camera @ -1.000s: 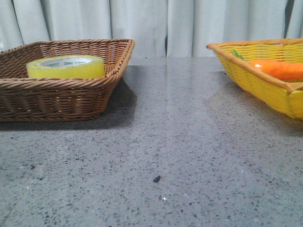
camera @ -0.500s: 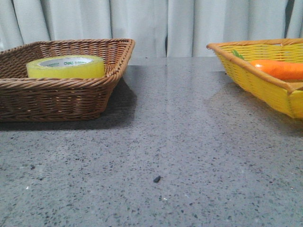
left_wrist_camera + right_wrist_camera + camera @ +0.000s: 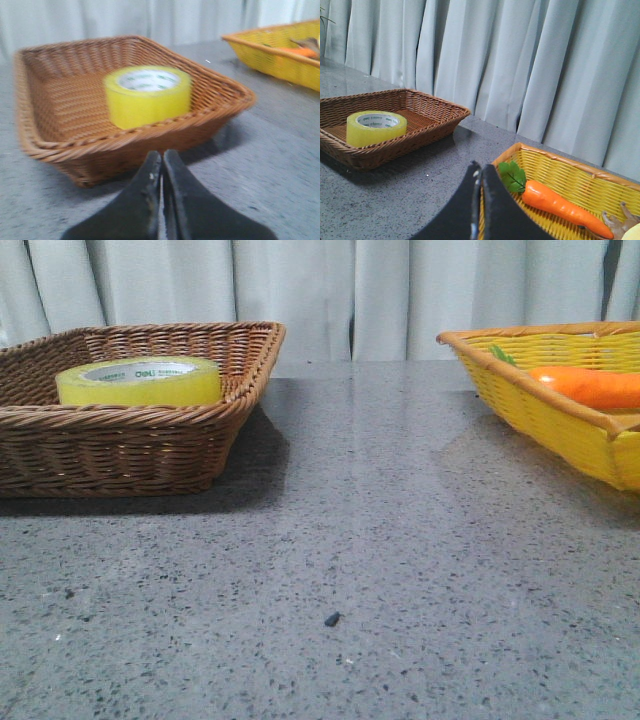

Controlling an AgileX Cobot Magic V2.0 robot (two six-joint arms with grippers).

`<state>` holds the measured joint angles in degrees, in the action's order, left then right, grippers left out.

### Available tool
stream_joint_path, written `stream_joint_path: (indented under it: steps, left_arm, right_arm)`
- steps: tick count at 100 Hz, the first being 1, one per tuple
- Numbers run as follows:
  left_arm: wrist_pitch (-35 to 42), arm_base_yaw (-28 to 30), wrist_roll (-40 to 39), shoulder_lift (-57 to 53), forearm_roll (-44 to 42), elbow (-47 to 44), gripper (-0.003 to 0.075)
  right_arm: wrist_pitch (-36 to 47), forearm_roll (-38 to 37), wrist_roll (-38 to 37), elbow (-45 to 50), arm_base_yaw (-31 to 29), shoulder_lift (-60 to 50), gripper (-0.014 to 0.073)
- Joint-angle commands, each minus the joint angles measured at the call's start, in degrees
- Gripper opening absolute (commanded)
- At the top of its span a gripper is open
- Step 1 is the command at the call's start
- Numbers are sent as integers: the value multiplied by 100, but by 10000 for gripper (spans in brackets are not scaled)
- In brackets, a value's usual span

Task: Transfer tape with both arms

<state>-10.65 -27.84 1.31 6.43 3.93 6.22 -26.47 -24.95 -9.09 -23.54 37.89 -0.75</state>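
Tape (image 3: 139,382) lies flat on the floor of the brown wicker basket (image 3: 130,450) on my left side of the grey stone table (image 3: 360,570), its round hole facing straight up, so its axis stands upright and the green "deli" print on the pale core shows from above. It sits toward the near part of the basket, close behind the front rim. My left claw (image 3: 161,161) hangs just outside that rim, over the table; its two black fingers are pressed together with only a thin seam between them, and nothing is caught there. They touch neither basket nor tape (image 3: 148,96). My right claw (image 3: 478,172) is pinched closed the same way, empty, and hovers at the near edge of the yellow basket (image 3: 560,175), well apart from the tape (image 3: 376,127). Whether it touches that rim I cannot tell. Inside the yellow basket lies an orange carrot (image 3: 565,207) with green leaves, its tip pointing away from my fingers.
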Motion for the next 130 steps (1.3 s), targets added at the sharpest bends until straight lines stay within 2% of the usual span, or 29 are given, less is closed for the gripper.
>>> stream_joint_path:
  steps: [1, 28, 41, 58, 130]
  left_arm:
    - [543, 394, -61, -209, 152, -7, -21]
    - [519, 1867, -517, -857, 190, -513, -21]
    - [416, 2221, -517, -857, 99, -701, -21]
    - [-634, 2324, -506, -857, 90, -701, -21]
    - [-634, 2324, -461, -846, 76, -701, -21]
  right_arm:
    - [443, -165, 17, -129, -21, -90, -74]
    - [443, -165, 17, -129, -21, -90, -74]
    - [443, -165, 17, -129, -21, -90, -74]
    - [443, -165, 17, -129, -21, -90, -74]
    - [443, -165, 17, -129, -21, -90, -74]
